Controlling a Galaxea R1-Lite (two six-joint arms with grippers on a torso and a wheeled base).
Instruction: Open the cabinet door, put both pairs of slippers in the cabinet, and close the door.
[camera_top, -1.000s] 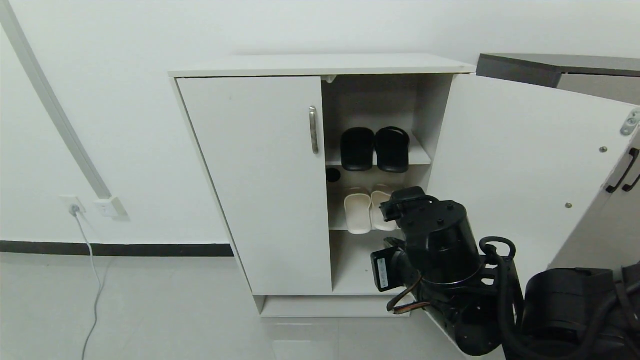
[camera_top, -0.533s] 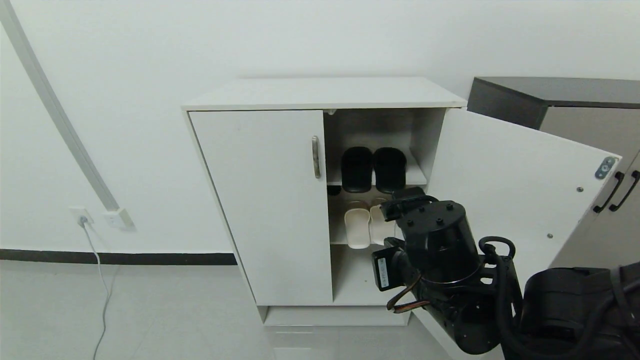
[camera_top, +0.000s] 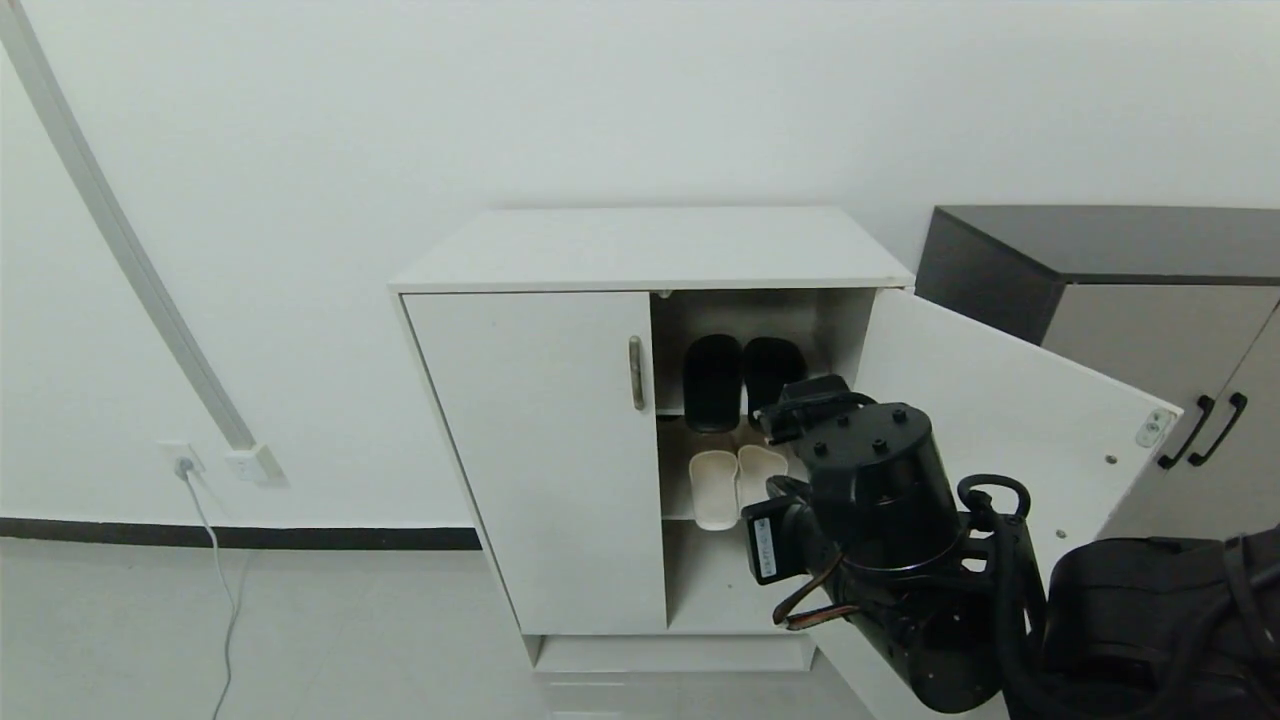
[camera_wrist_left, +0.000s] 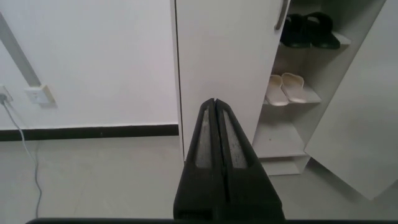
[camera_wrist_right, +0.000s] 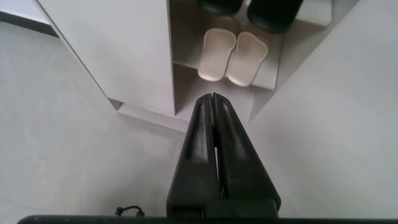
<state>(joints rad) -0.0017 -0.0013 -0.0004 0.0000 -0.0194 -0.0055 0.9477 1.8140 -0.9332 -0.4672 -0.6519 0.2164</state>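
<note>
The white cabinet (camera_top: 640, 250) has its left door (camera_top: 540, 450) closed and its right door (camera_top: 980, 420) swung open. Inside, a black pair of slippers (camera_top: 712, 382) lies on the upper shelf and a white pair (camera_top: 714, 488) on the shelf below. My right arm (camera_top: 870, 500) hangs in front of the open side. My right gripper (camera_wrist_right: 213, 98) is shut and empty, above the floor in front of the white pair (camera_wrist_right: 233, 55). My left gripper (camera_wrist_left: 214, 106) is shut too, holding nothing, and faces the closed door, with the white pair (camera_wrist_left: 286, 89) and the black pair (camera_wrist_left: 309, 31) beyond.
A grey cabinet (camera_top: 1150, 300) with black handles stands right behind the open door. A wall socket with a hanging cable (camera_top: 185, 465) is at the left. Bare floor (camera_top: 300, 640) stretches left of the cabinet.
The whole head view has shifted: the cabinet now sits lower and smaller in the picture, so the camera moved. The slippers and the door keep their places, and the right arm looks the same.
</note>
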